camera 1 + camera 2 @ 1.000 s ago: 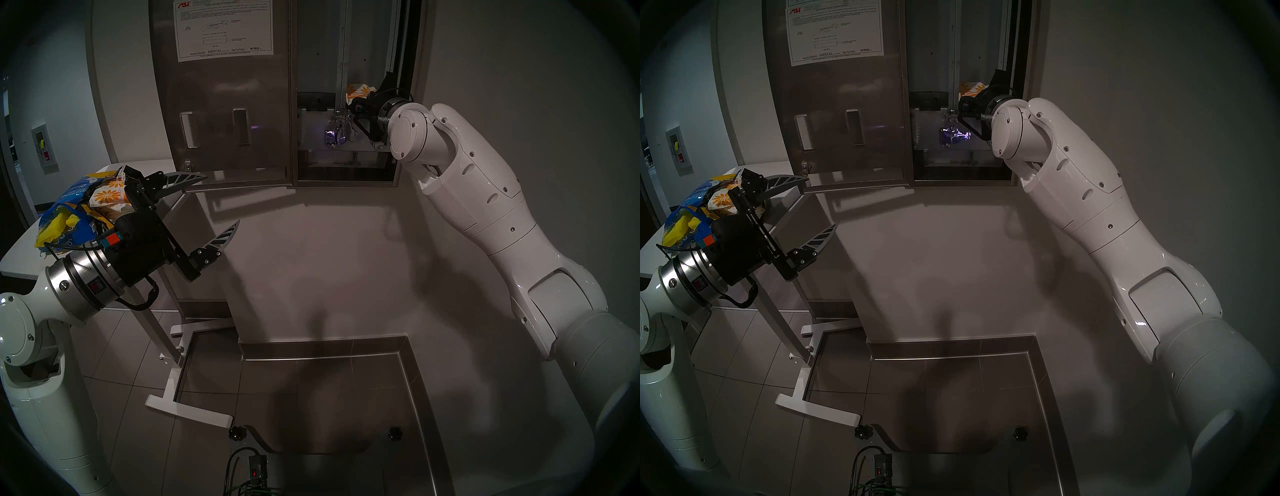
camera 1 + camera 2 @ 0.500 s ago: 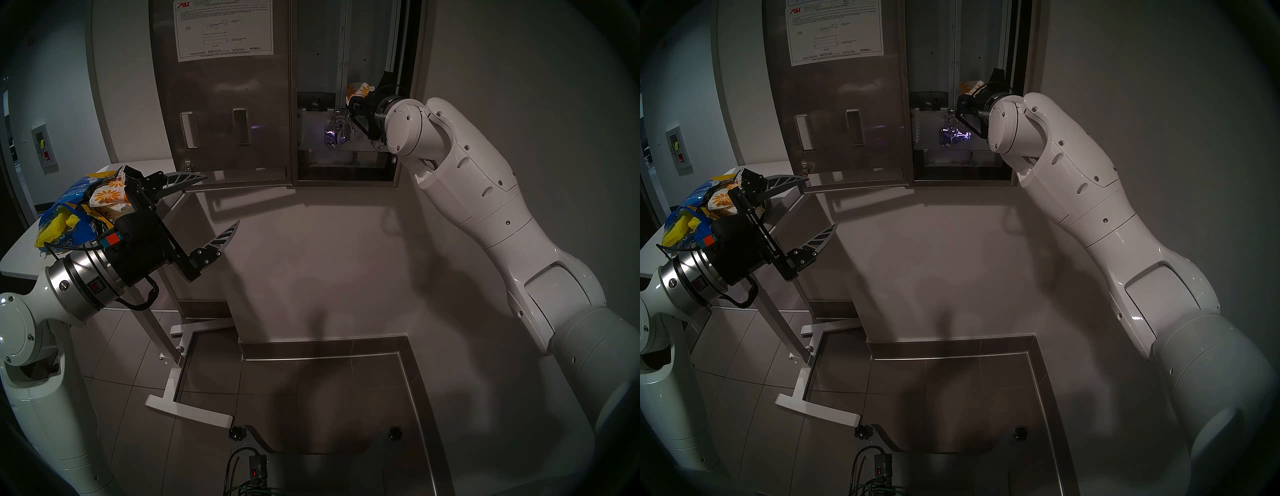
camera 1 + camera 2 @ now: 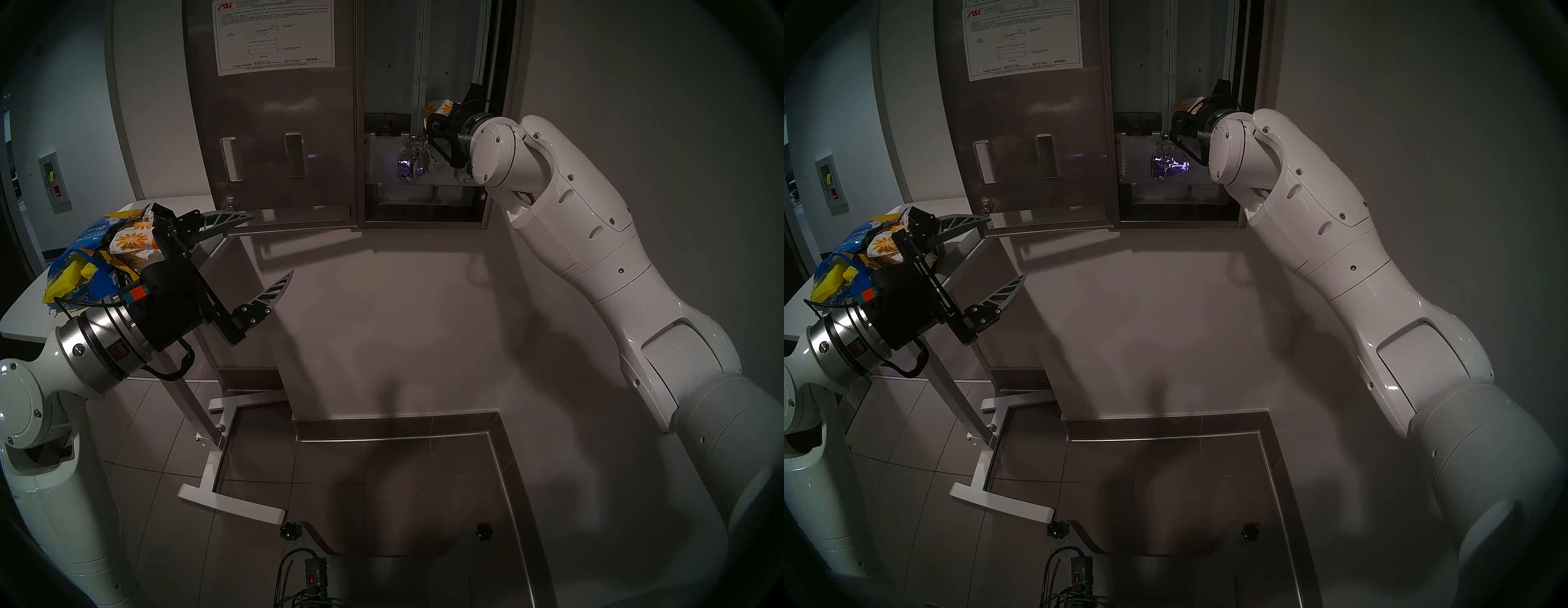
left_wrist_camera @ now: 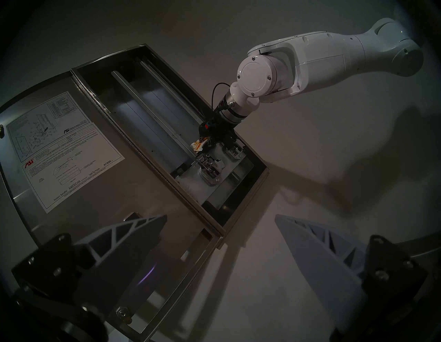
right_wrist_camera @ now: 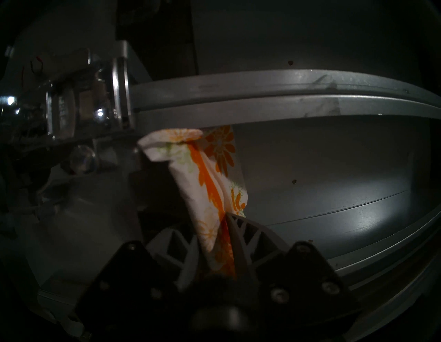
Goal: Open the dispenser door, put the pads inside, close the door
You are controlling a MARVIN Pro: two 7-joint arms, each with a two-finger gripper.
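Note:
The steel dispenser [image 3: 394, 63] hangs on the wall with its door [image 3: 275, 136] swung wide open to the left, white instruction sheet facing me. My right gripper [image 5: 205, 224] reaches into the right-hand chute, shut on a white pad [image 5: 210, 181] with orange flowers. That pad [image 3: 441, 107] hangs just above the chrome lever [image 3: 411, 163] and also shows in the left wrist view as the pad [image 4: 199, 145]. My left gripper [image 3: 271, 245] hovers open and empty below the door's bottom edge. More flowered pads [image 3: 131, 242] lie on the side table.
A torn blue-and-yellow plastic bag [image 3: 80, 271] sits on the small white table [image 3: 25, 314] at the left, behind my left wrist. The table's white legs [image 3: 229, 505] stand on the tiled floor. A steel-edged step [image 3: 500, 446] runs along the wall base.
My right wrist has moved slightly up and deeper into the chute with the pad, which is now more hidden behind it. The left arm has stayed still.

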